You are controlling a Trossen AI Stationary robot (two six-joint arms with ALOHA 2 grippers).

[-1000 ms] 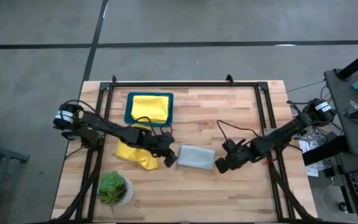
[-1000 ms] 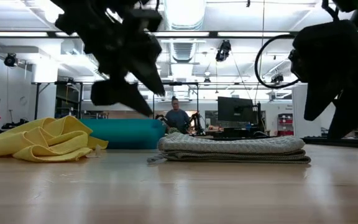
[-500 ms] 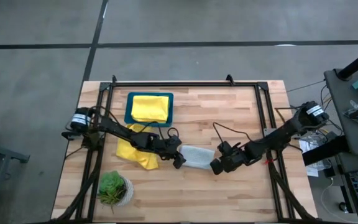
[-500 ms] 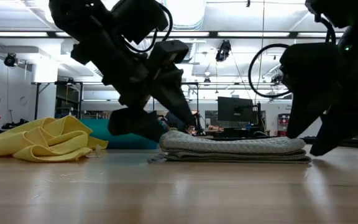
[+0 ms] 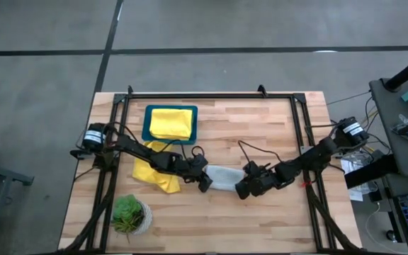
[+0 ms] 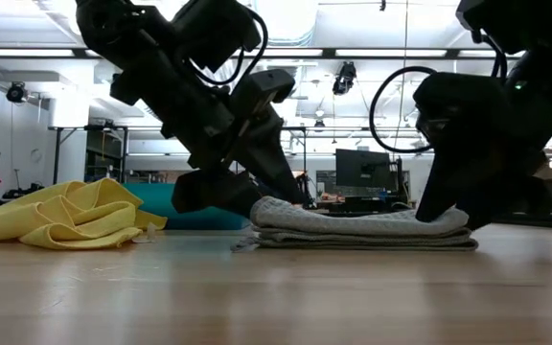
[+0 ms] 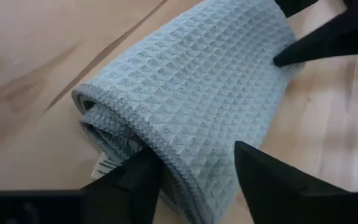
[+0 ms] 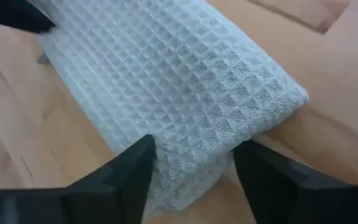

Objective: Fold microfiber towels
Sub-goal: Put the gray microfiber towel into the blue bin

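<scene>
I have the pale grey towel (image 5: 222, 178) folded into a thick, compact pad with a waffle weave, lying flat on the bench (image 5: 261, 134) a little toward the near edge, roughly midway between the side edges. In the low view its layers stack neatly, with a rounded fold at each end and a small tag poking out at the bottom on the left arm's side.

My left gripper (image 7: 191, 171) is down at one end of that pad, its fingers (image 7: 132, 180) apart and straddling the folded edge, one to each side of the cloth. My right gripper (image 8: 188, 165) is at the opposite end, fingers (image 8: 129, 168) likewise apart around the corner of the pad. From these views I cannot tell whether either pair is actually pinching the fabric or merely bracketing it.

A crumpled yellow towel (image 5: 154, 174) lies in a loose heap beside the left arm, nearer the left edge. Another yellow towel (image 5: 171, 122) sits folded flat in the teal tray (image 5: 146, 122) toward the far left corner. A small potted plant (image 5: 128, 214) stands by the near left corner.
</scene>
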